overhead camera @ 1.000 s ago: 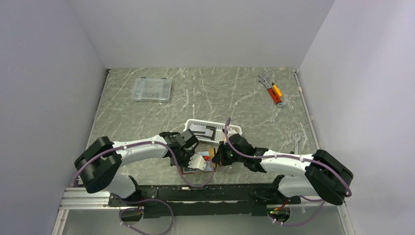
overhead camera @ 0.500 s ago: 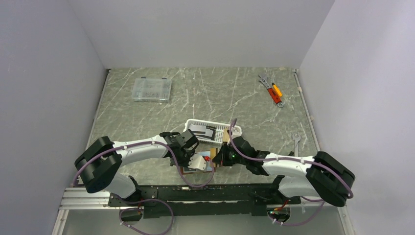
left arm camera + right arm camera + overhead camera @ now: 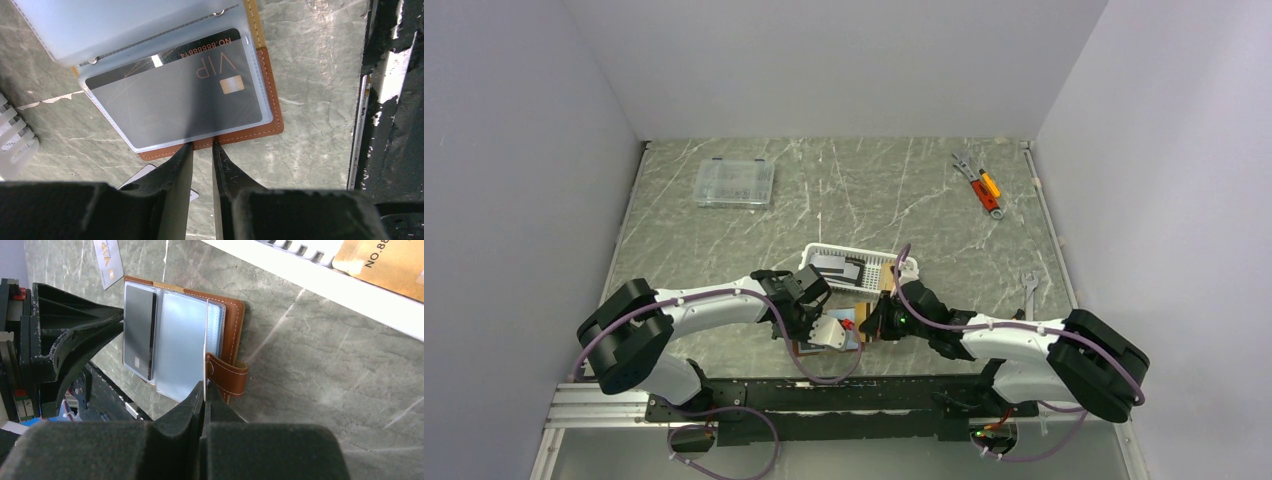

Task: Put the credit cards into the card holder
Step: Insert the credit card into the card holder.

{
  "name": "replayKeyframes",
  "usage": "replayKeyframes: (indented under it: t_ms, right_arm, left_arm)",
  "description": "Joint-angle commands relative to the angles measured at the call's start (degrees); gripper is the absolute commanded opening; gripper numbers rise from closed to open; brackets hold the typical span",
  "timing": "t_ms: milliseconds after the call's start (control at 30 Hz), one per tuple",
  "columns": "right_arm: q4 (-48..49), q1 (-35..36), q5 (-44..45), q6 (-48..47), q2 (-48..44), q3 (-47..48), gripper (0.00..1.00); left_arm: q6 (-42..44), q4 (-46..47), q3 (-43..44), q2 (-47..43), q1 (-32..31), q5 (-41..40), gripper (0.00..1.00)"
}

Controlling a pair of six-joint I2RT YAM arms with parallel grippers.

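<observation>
The brown leather card holder (image 3: pixel 250 135) lies open on the table near the front edge, its clear sleeves fanned out. A dark grey VIP credit card (image 3: pixel 180 95) sits inside one sleeve. My left gripper (image 3: pixel 202 146) is open by a narrow gap, its tips at the holder's left edge beside that card, with nothing between them. My right gripper (image 3: pixel 205 385) is shut on a gold card (image 3: pixel 180 340) and holds it over the holder beside the snap tab (image 3: pixel 227 375). A white VIP card (image 3: pixel 109 260) lies on the table beside the holder.
A white slotted basket (image 3: pixel 857 266) just behind the holder has cards in it, among them a gold one (image 3: pixel 385 265). A clear compartment box (image 3: pixel 735 182) stands at the back left. Tools (image 3: pixel 979 185) lie at the back right, a wrench (image 3: pixel 1028 290) at the right.
My right gripper has dropped slightly toward the near edge, keeping hold of the gold card. The left gripper's gap has narrowed a little.
</observation>
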Motion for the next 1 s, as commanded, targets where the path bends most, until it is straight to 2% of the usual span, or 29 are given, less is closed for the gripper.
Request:
replayKeyframes:
  t_ms: [0,533,700,833,967]
  right_arm:
    - [1.5,-0.1,0.1,-0.4,1.6,0.4,0.0]
    - [4.4,0.1,-2.0,0.8,10.6,3.8,0.0]
    - [4.0,-0.2,-3.5,1.8,10.4,3.2,0.0]
    - [5.4,-1.2,-7.7,1.4,12.2,3.3,0.0]
    - [8.0,-3.0,-15.5,0.5,16.3,4.5,0.0]
  left_arm:
    - [0.6,1.8,-0.1,2.1,-0.3,0.6,0.25]
    - [1.0,1.5,0.0,2.0,-0.6,0.6,0.24]
    - [1.1,1.5,-0.1,1.9,-0.7,0.4,0.23]
    - [1.2,1.5,-0.2,1.7,-0.9,0.2,0.23]
    - [1.3,1.6,-0.3,1.3,-1.0,-0.3,0.23]
